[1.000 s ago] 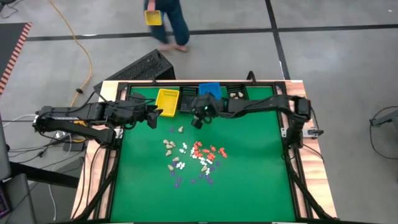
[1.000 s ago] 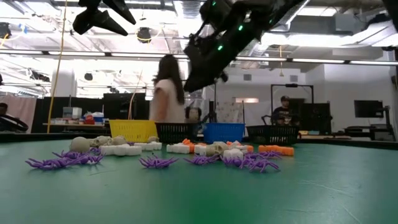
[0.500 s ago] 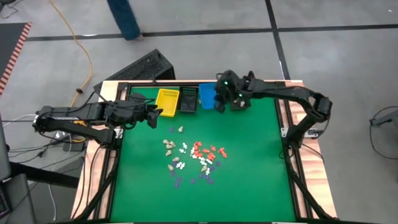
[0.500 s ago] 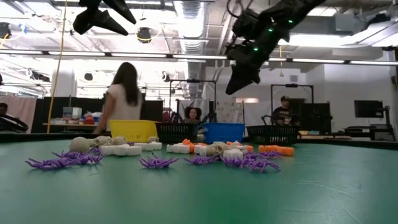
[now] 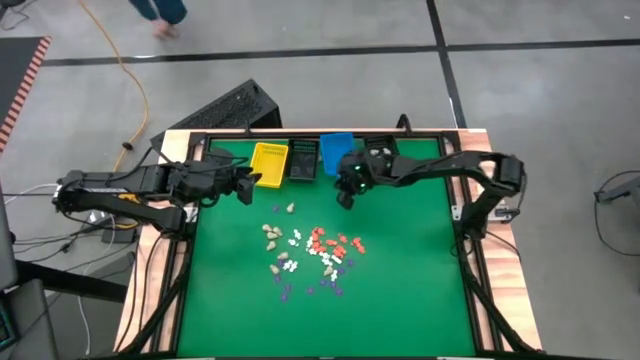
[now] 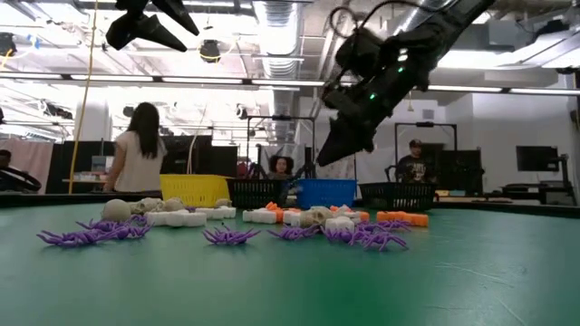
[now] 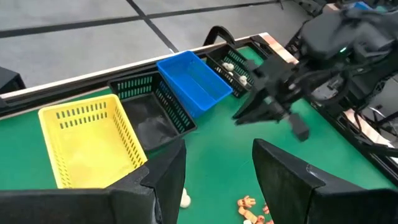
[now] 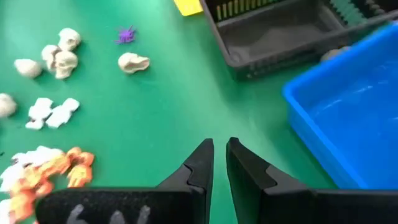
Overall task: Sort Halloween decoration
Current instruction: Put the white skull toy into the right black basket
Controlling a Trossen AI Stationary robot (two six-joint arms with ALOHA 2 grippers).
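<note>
Mostly the sorting lies ahead. On the high view, reading left to right: the left claw (image 5: 247, 181) hangs at about nine o'clock of the table (image 5: 400, 290), fingers spread and empty, just beside the yellow bin (image 5: 269, 162). Next along the twelve o'clock edge sit a black bin (image 5: 303, 160), the blue bin (image 5: 335, 152) and a second black bin (image 5: 380, 149). The right claw (image 5: 346, 194) hovers above the green just at six o'clock of the blue bin, its fingers nearly pressed together with only a thin slit between them, and nothing pinched in it that I can see.

The decorations (image 5: 310, 255) lie in a loose scatter at the table's middle, most of them well apart from the bins: cream skulls toward nine o'clock, white and orange pieces in the centre, purple spiders toward six o'clock.

Only the far-right black bin holds anything, a few pale pieces; yellow and blue look bare, so I judge the job barely begun.

The left wrist view shows those pale pieces (image 7: 231, 65) plainly and the yellow bin's empty floor. The right wrist view alone shows the narrow slit between the right fingers (image 8: 202, 163), and skulls (image 8: 133, 61) nearby. The low view shows the right claw well clear of the table, and people in the room beyond.
</note>
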